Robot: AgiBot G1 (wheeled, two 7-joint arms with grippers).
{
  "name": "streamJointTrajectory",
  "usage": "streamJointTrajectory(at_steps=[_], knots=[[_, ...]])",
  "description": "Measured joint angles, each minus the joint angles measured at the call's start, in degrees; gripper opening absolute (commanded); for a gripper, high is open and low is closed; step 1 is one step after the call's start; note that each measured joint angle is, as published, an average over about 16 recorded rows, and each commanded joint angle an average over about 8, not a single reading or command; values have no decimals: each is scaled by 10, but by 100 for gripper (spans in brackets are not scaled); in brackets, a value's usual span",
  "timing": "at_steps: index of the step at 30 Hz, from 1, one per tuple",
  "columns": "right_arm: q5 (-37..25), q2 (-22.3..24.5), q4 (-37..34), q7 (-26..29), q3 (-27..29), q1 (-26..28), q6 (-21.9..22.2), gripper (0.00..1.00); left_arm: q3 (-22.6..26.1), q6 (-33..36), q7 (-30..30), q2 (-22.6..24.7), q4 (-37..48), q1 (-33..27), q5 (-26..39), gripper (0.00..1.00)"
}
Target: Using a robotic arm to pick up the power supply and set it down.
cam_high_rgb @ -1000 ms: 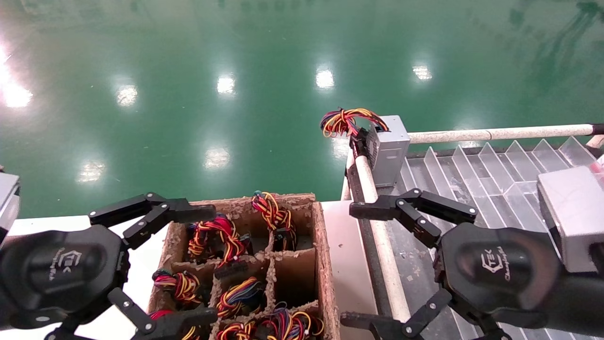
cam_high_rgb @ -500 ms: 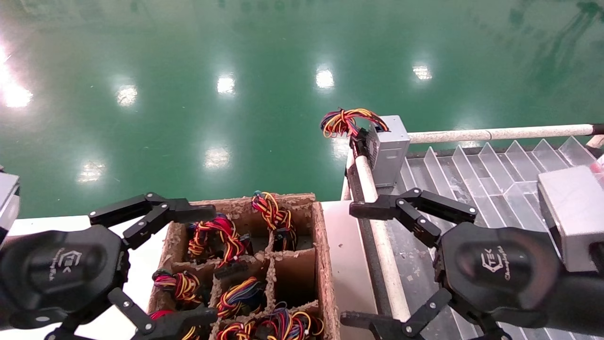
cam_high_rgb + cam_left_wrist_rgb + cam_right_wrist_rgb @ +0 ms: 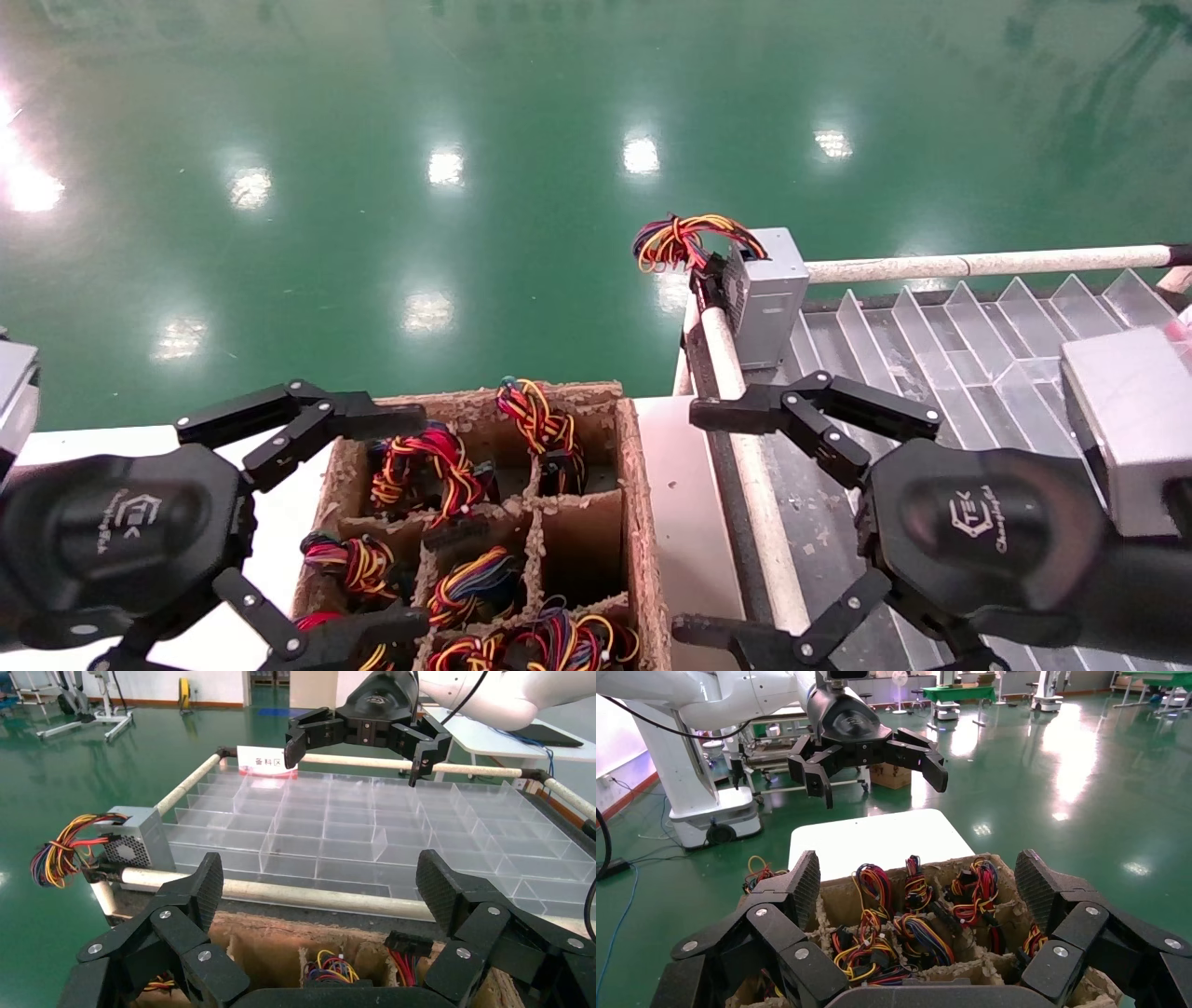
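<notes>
At the far left of the head view the left gripper (image 3: 358,531) hangs over the near-left edge of a cardboard box (image 3: 643,522), its black scissor-link fingers (image 3: 372,419) spread wide and holding nothing; one finger lies across the box's far-left corner and the other across its near-left cells. The box sits on a white table (image 3: 56,447) and is split by cardboard dividers into cells, most of them holding bundles of red, yellow, orange and blue wires (image 3: 424,466); the units beneath those bundles are hidden. To the right of the box runs a white rail (image 3: 754,494), the edge of a rack of clear plastic dividers (image 3: 968,345). The power supply (image 3: 765,294), a small grey metal box, stands upright at the rack's far-left corner, just beside that rail, with its wire bundle (image 3: 684,238) hanging out over the green floor (image 3: 466,186). It is untouched, with both grippers well apart from it. Further right, the right gripper (image 3: 712,522) hovers over the rail and the rack's near-left part, its fingers (image 3: 736,415) likewise released and empty. The left wrist view shows the right gripper (image 3: 355,759) above the rack with a small white sign (image 3: 260,761) behind it.
</notes>
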Motion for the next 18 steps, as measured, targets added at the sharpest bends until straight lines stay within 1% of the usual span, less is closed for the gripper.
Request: streamJointTrajectory(at_steps=[18], knots=[[0,0,0,0,0,0,0,100,0,0,0,0,0,0,0,100]])
